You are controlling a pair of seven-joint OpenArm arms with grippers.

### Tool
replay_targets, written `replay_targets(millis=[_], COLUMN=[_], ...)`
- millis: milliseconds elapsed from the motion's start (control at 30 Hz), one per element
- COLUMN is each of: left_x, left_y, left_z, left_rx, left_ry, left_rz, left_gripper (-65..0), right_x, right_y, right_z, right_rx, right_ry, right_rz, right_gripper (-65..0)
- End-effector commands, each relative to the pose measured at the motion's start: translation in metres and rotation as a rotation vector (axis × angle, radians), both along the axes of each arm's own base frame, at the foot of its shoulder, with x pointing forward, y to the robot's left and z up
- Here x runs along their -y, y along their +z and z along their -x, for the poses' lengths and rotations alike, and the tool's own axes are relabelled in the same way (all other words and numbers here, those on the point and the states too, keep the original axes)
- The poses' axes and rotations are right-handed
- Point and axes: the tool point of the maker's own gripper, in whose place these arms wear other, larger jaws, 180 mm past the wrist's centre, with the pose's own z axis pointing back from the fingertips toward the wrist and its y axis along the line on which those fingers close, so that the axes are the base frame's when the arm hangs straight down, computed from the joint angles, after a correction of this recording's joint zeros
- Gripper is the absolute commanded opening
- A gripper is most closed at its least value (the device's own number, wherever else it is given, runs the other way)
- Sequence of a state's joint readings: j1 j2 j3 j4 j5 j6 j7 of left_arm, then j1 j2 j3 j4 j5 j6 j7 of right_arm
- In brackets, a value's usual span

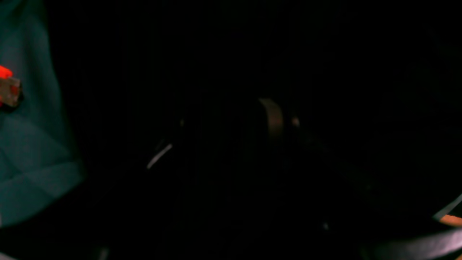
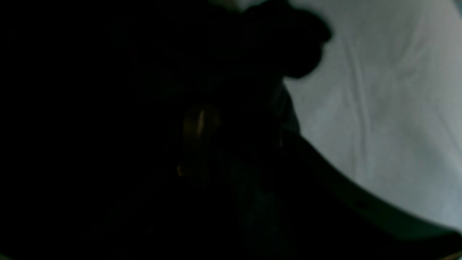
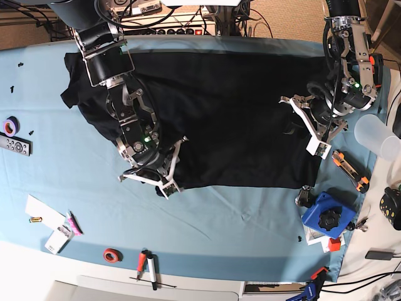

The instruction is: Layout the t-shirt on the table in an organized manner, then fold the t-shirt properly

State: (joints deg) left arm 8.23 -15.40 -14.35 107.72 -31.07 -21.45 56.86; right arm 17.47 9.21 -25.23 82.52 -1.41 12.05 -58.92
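Under both arms' jaws, t-shirt [image 3: 219, 119] lies spread on table [image 3: 238, 219].

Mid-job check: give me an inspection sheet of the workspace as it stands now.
Surface: table under light blue cloth, mildly creased.
Job's things: black t-shirt spread wide, plain side up, lower hem uneven, not yet folded.
Clutter: clear cup, blue box, orange-handled cutter, tape rolls, red ring, screwdrivers, paper slips.
Grippers: right gripper at the shirt's near hem, left gripper at its side edge; jaws parted, hold on cloth unclear.
Cables: bundle behind the far edge.
Surroundings: wooden floor; wrist views nearly black.
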Motion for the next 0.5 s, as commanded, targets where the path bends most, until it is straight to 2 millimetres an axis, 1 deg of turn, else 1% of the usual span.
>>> replay_targets(millis=[0,133,267,300,333,400,433,467], left_x=[0.0,0.0,0.0,0.0,0.0,0.0,0.0,0.0], left_y=[0.012,0.013,0.013,0.013,0.013,0.013,0.013,0.013], left_z=[-0.008,-0.008,-0.008,-0.008,-0.008,-0.008,-0.008,-0.008], left_rx=[0.051,0.052,0.052,0.052,0.052,0.052,0.052,0.052], left_ry=[-0.002,-0.002,-0.002,-0.002,-0.002,-0.002,-0.002,-0.002], left_rz=[0.008,0.009,0.009,0.009,0.009,0.009,0.009,0.009], left_gripper=[-39.2,-39.2,-39.2,-39.2,-39.2,-39.2,-39.2,-39.2], right_x=[-0.005,-0.013,-0.033,-0.036,-0.039,-0.039,-0.038,-0.036], right_y=[0.017,0.017,0.014,0.014,0.014,0.014,0.014,0.013], right_z=[-0.014,-0.012,-0.005,-0.004,-0.003,-0.003,-0.003,-0.003], right_rx=[0.057,0.047,0.012,0.006,0.003,0.002,0.0,-0.002], right_ry=[0.021,0.076,0.148,0.158,0.162,0.16,0.159,0.155], right_rz=[-0.017,-0.024,-0.088,-0.099,-0.108,-0.108,-0.105,-0.091], right_gripper=[-43.9,-43.9,-44.1,-46.3,-50.9,-62.3,-65.0,-65.0])
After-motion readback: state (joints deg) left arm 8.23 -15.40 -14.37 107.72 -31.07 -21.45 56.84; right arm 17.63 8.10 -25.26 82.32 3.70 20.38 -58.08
